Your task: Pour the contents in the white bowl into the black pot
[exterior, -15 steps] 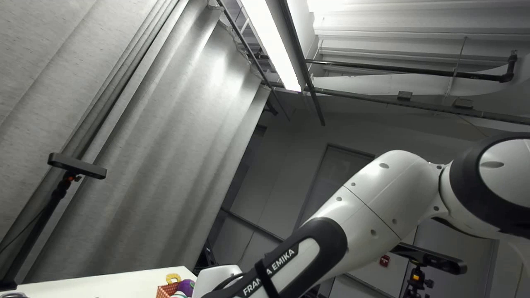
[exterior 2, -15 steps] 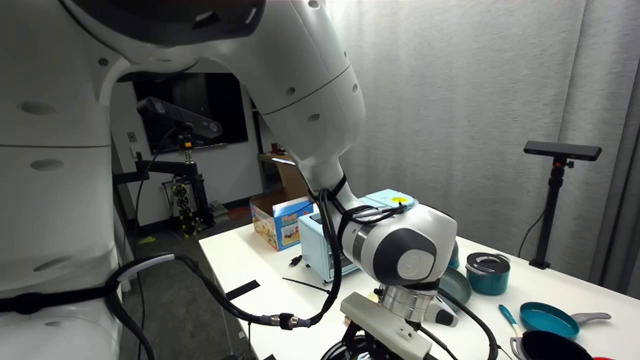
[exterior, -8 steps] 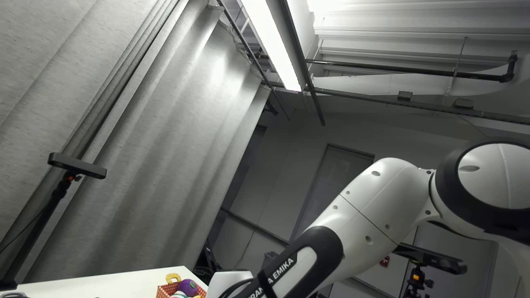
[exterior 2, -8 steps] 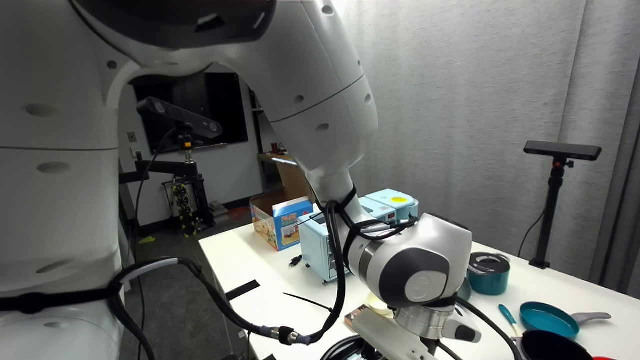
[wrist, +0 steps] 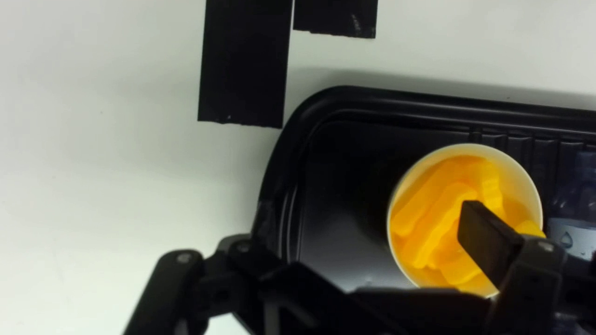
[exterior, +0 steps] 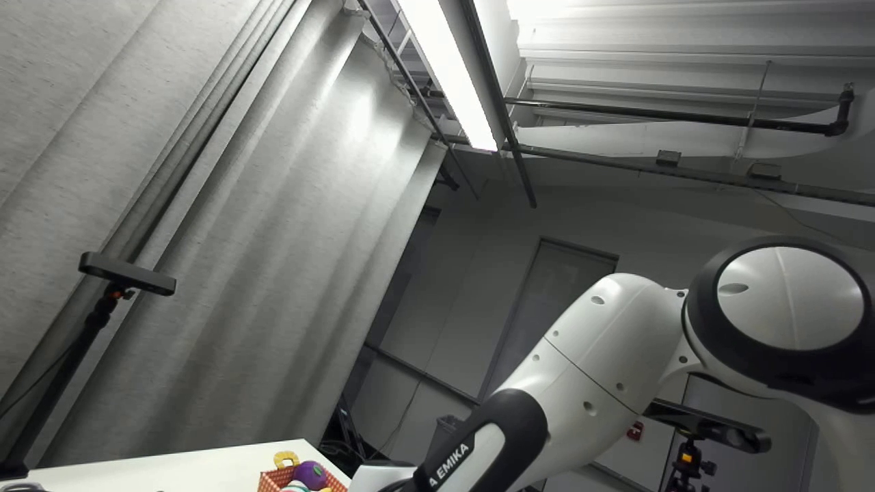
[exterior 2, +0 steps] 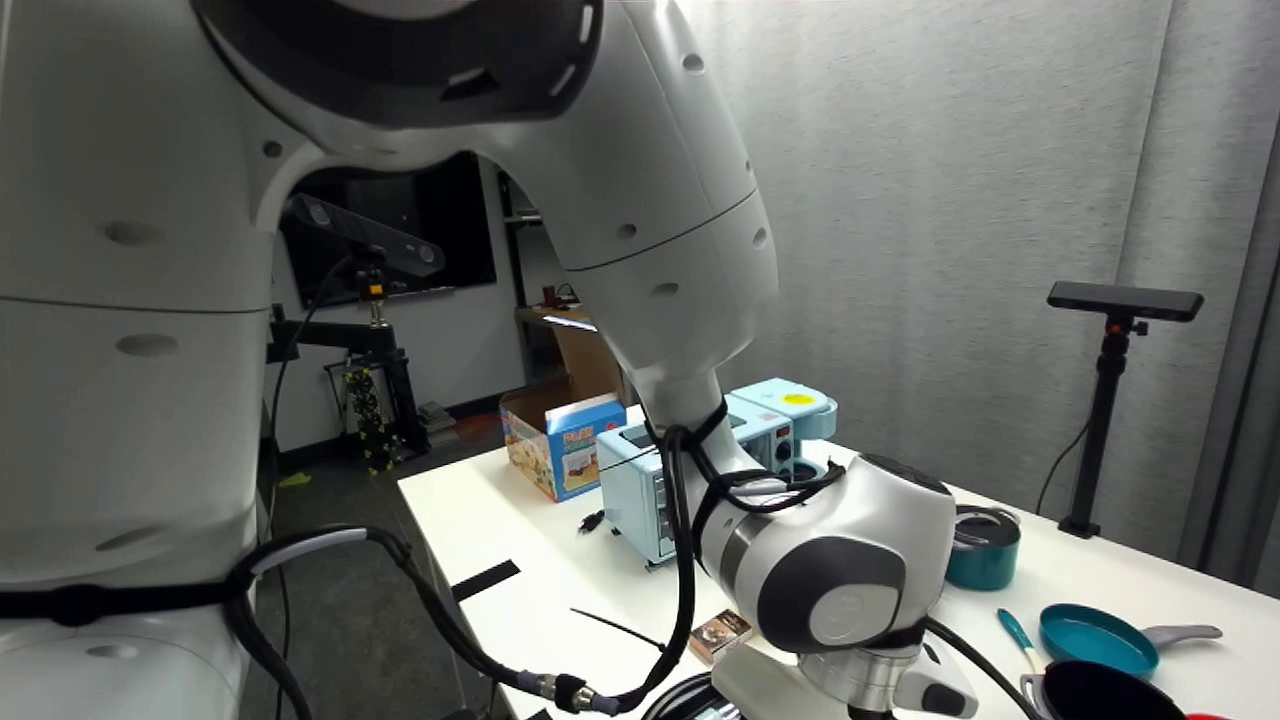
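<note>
Behind the spread-apart claw (wrist: 375,229), the white bowl (wrist: 519,181) is partly hidden; the black pot (exterior 2: 1105,692) is cut off below.

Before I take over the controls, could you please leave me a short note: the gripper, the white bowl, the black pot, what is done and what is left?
Gripper: open; one finger overlaps the bowl's opening in the wrist view, its height unclear.
White bowl: upright in the black tray, with yellow pieces inside.
Black pot: near the teal frying pan, cut off by the bottom edge of an exterior view; inside too dark to judge.
Done: no grasp or pour shows.
Left: grip the bowl, lift it, carry it to the pot, tip it out.
</note>
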Tool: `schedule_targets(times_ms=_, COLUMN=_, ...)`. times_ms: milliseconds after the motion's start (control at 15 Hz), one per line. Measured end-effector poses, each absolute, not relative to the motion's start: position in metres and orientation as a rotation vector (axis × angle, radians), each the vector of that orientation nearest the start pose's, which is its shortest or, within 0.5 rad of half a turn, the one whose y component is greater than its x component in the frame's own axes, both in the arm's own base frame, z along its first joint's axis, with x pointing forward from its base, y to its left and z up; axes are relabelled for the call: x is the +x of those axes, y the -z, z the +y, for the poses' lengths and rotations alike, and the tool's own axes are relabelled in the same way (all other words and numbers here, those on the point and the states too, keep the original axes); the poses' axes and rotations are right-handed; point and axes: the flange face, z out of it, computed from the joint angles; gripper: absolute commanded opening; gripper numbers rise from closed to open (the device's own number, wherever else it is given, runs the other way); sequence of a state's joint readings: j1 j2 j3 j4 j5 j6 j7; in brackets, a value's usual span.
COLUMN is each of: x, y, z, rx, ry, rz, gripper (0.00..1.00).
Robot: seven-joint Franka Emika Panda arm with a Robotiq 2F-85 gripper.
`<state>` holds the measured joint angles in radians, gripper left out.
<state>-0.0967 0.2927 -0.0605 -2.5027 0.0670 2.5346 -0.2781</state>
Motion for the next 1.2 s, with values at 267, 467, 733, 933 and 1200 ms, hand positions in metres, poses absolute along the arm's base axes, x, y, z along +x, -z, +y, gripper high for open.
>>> schedule_targets(times_ms=267, x=0.429, y=-0.146, z=-0.066, rx=-3.037, ry=-0.381, rz=-0.052, gripper=1.0)
schedule_targets(times_ms=467, x=0.429, y=-0.142, z=-0.062, rx=-3.011, ry=-0.381, rz=0.005, gripper=0.74)
schedule_targets(times_ms=733, x=0.429, y=-0.136, z=-0.061, rx=-2.985, ry=-0.384, rz=0.064, gripper=0.42)
schedule_targets(times_ms=933, x=0.429, y=-0.133, z=-0.062, rx=-2.978, ry=-0.391, rz=0.088, gripper=0.2)
schedule_targets(times_ms=1200, x=0.432, y=-0.133, z=-0.064, rx=-2.98, ry=-0.385, rz=0.104, gripper=0.1)
